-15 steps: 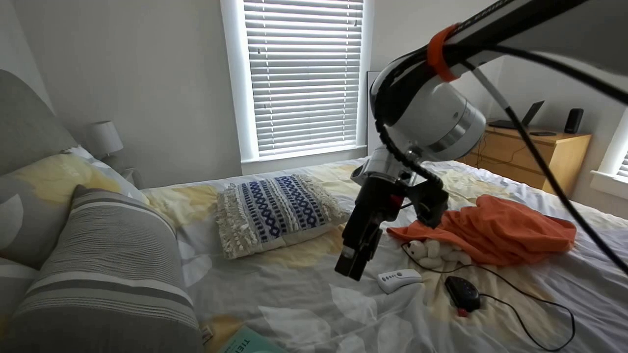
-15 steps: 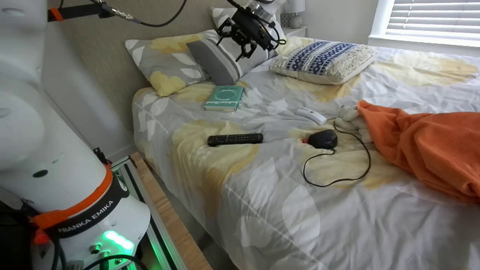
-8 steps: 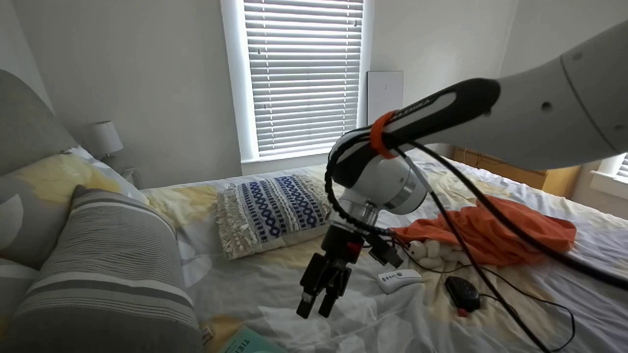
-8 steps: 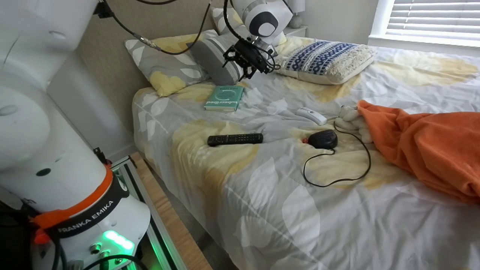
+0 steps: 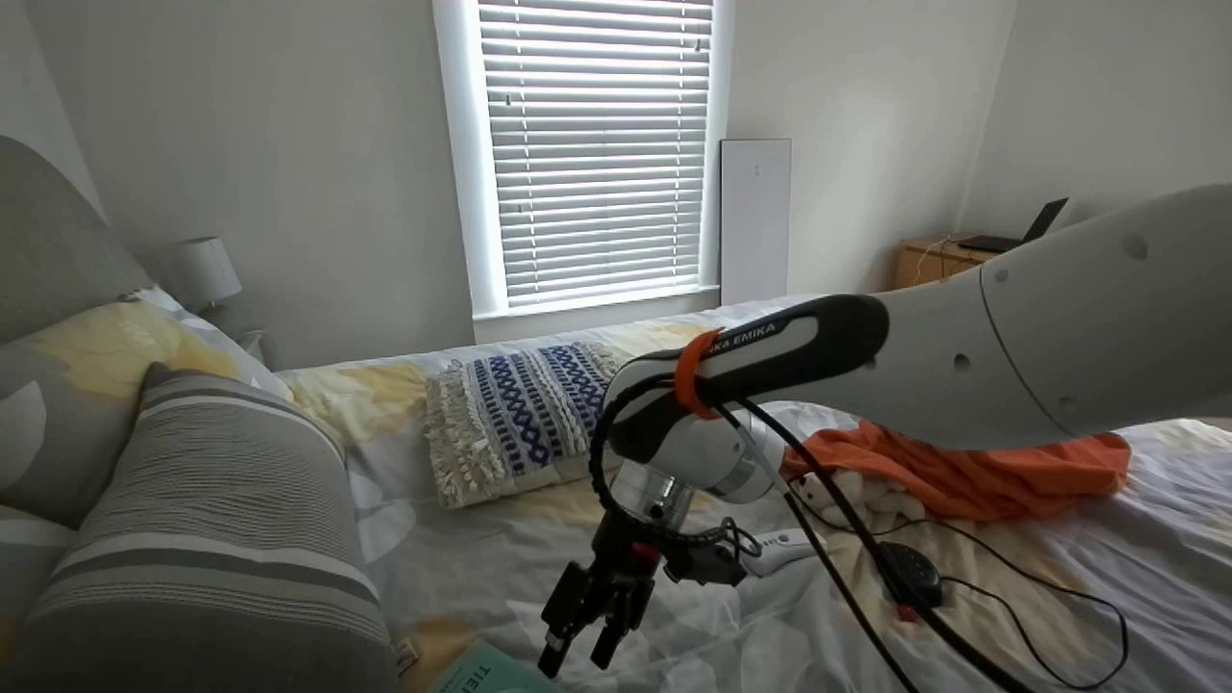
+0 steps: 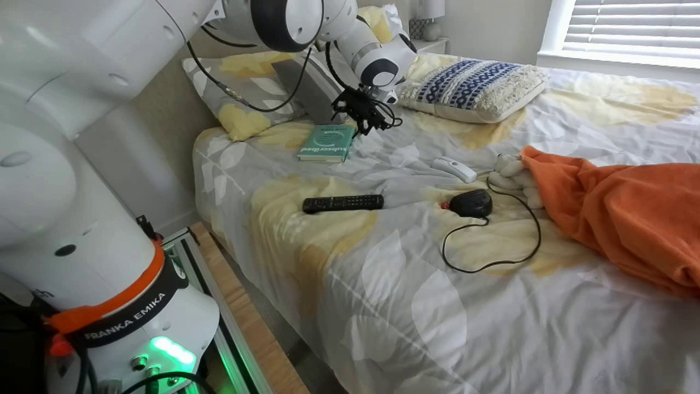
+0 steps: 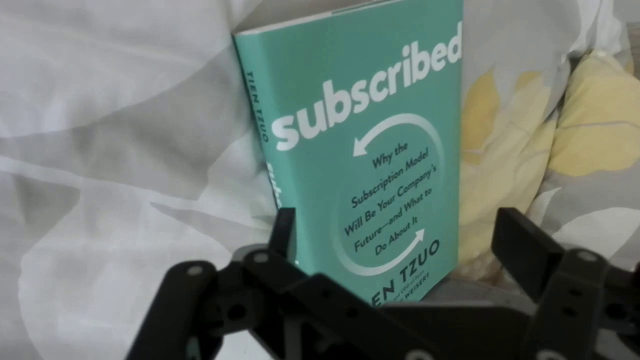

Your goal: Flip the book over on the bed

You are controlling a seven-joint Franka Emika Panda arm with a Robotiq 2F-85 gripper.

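Two fingers (image 5: pixel 552 658) of the gripper (image 5: pixel 577 662) stand apart in an exterior view, pointing down over the bed (image 5: pixel 452 568) — the book (image 5: pixel 486 673) lies just beside them there, cut off by the view's lower edge. A grey striped pillow (image 5: pixel 231 481) leans at the head of the bed, and a blue-and-white patterned pillow (image 5: pixel 525 414) lies farther back, partly behind the white arm (image 5: pixel 1078 337). An orange cloth (image 5: pixel 1011 481) is bunched over a white soft toy (image 5: pixel 890 500), part of which shows from under its edge. A wooden dresser (image 5: pixel 919 269) bears a laptop (image 5: pixel 1045 219) with its screen raised. In an exterior view the book shows almost whole, lying flat on the bed with its titled cover up; the gripper hangs at its edge, and whether it touches cannot be told. A black remote control (image 6: pixel 343 203) lies nearer the camera, while a white remote (image 6: pixel 454 169) and a black corded device (image 6: pixel 471 203) rest between the book and the cloth. In the wrist view the gripper's fingers are spread wide and clasp nothing. The book shows in the gap between them — its teal cover reads "subscribed", with the spine partly behind the finger on the left of the view and the opposite edge short of the finger on the right.
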